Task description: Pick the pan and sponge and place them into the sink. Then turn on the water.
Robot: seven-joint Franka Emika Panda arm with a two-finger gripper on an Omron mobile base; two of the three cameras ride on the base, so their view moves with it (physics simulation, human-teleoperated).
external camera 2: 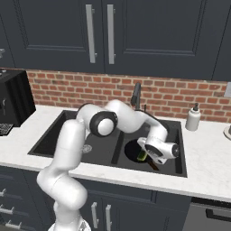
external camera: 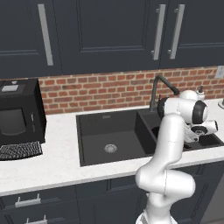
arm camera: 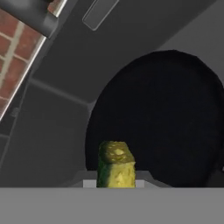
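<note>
Tool (arm camera: 116, 183) clamped tight on the sponge (arm camera: 116, 164), above the pan (arm camera: 162, 118) in the sink (external camera 2: 178, 135).

The white arm bends over the black sink (external camera 2: 173, 169), its gripper (external camera 2: 145, 155) low in the smaller right basin and clamped on the sponge (external camera 2: 142, 155) (a green-yellow sliver at the fingers), just above the dark round pan (external camera 2: 131, 151) lying in that basin. Behind the sink, the dark faucet (external camera 2: 136, 95) rises against the red brick wall, partly hidden by the arm, and a white soap dispenser (external camera 2: 193, 118) stands on the pale counter (external camera 2: 207, 162) to the right. Dark cabinets (external camera 2: 135, 31) with long silver handles hang above, and a black appliance (external camera 2: 16, 97) sits at the far left.
</note>
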